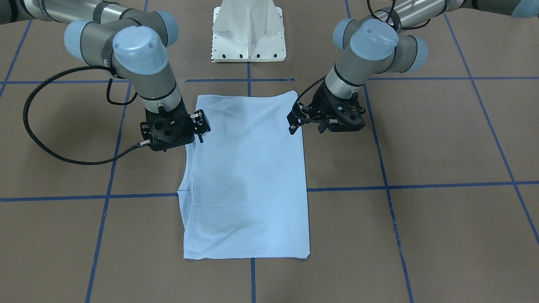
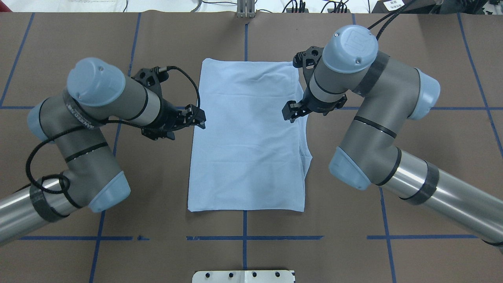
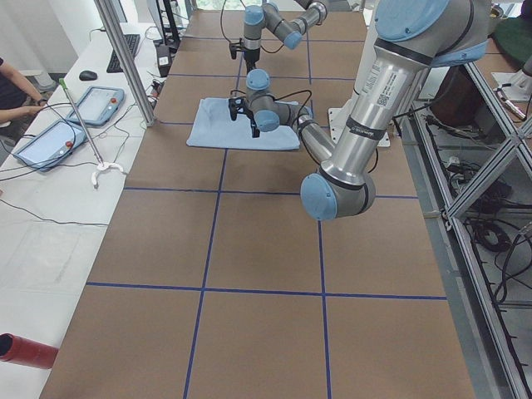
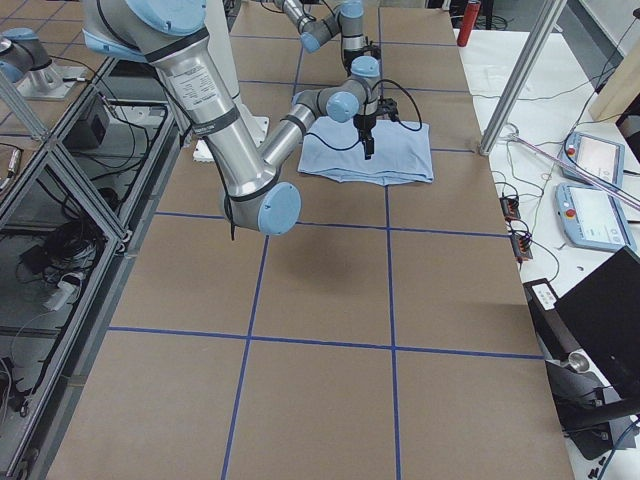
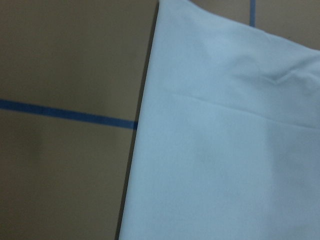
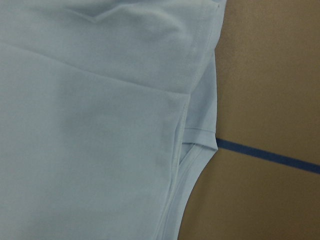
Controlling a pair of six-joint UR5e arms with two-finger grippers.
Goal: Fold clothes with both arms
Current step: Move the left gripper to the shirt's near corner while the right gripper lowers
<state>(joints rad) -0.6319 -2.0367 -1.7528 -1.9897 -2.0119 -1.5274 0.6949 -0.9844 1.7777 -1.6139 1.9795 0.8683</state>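
Note:
The clothes, one light blue T-shirt [image 1: 248, 176] [image 2: 247, 149], lie flat in a tall folded rectangle at mid-table. A sleeve edge [image 6: 197, 135] sticks out on the robot's right side. My left gripper [image 1: 337, 126] hovers just outside the shirt's left edge, near its end closest to the robot. My right gripper [image 1: 168, 141] hovers over the opposite edge, by the sleeve. Both look open and hold nothing. Their fingers are missing from both wrist views, which show only flat cloth [image 5: 225, 150] and brown table.
The white pedestal base [image 1: 248, 31] stands behind the shirt. Blue tape lines [image 2: 243, 237] grid the brown table. A side bench holds tablets [image 3: 50, 141] and a person's arm [image 3: 12, 91]. A red cylinder [image 3: 25, 349] lies at that bench's near end.

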